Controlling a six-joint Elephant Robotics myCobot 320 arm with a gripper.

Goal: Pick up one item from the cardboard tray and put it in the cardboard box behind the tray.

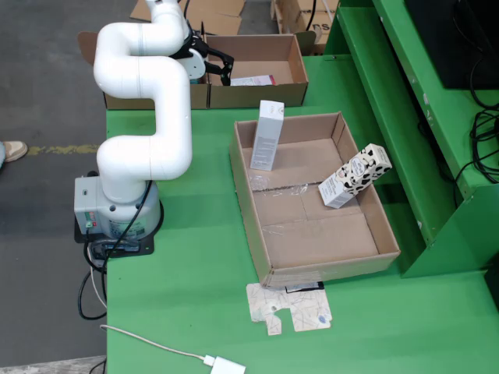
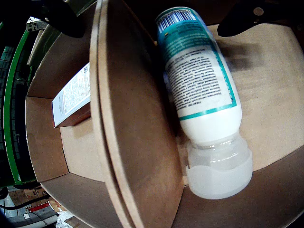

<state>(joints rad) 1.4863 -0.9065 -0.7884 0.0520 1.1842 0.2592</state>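
Below the open, empty gripper (image 1: pixel 217 66) lies a bottle (image 2: pixel 202 90), smooth and slippery, best gripped mid-label.

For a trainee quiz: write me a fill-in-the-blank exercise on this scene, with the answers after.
1. The table under the arm is coloured ____.
2. In the fixed view, the number of cartons in the cardboard tray is ____.
3. In the fixed view, the hand hovers over the cardboard ____ behind the tray.
4. In the hand's view, the white bottle with the teal label lies on its ____.

Missing words: green; two; boxes; side.
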